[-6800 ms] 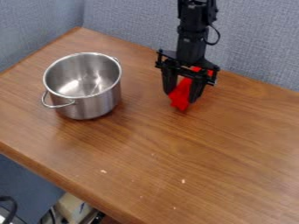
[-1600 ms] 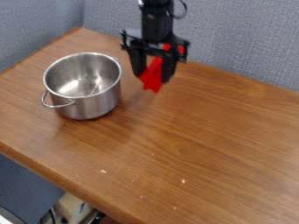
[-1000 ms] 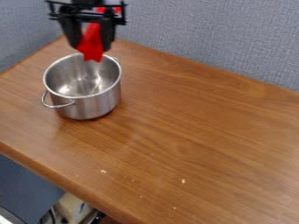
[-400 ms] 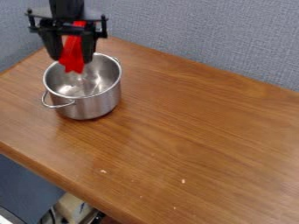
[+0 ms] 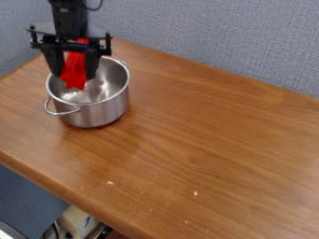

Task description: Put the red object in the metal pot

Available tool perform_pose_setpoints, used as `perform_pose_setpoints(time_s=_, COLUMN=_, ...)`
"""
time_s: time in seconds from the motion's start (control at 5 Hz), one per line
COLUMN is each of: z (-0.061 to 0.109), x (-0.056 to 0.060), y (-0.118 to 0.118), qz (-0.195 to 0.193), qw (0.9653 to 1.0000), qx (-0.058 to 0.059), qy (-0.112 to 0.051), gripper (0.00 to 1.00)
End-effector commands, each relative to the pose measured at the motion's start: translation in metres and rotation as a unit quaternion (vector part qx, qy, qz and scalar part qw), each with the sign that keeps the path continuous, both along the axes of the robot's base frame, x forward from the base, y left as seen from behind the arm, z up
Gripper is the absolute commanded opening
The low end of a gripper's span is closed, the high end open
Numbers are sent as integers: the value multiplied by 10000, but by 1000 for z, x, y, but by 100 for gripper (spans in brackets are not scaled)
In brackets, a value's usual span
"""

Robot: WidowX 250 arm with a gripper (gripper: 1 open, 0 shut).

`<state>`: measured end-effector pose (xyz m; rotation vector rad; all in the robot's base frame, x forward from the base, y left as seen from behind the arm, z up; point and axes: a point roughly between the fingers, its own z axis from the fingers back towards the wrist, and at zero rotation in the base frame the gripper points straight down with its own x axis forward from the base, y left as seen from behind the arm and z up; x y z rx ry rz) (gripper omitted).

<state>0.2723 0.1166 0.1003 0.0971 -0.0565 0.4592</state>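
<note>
In the camera view, the black metal gripper point(image 5: 73, 54) has the bright red elongated plastic block point(image 5: 75, 70) pinched between its fingers, hanging steeply within the mouth of the shiny round stainless-steel pot point(image 5: 95, 113). The block looks light, stiff, perhaps a little slippery, hardly fragile; its upper part, where it is held, seems the right place to grip. Below lies a brown wooden tabletop point(image 5: 212, 149), backed by grey-blue textured panels point(image 5: 237, 37).
</note>
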Motion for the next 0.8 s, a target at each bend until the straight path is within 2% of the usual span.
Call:
perform_pose_setpoints(time_s=0.0, z=4, x=5, y=-3, qz=-82, qw=9998, qx=123, qy=-99, gripper=100)
perform_pose_setpoints(time_s=0.2, z=-2, x=7, y=-3, qz=-59, qw=9999, qx=130, qy=-66, gripper=100)
perform_pose_setpoints(time_s=0.6, z=-13, x=8, y=-2, qz=-6, qw=10000, qx=69, qy=44, gripper=100)
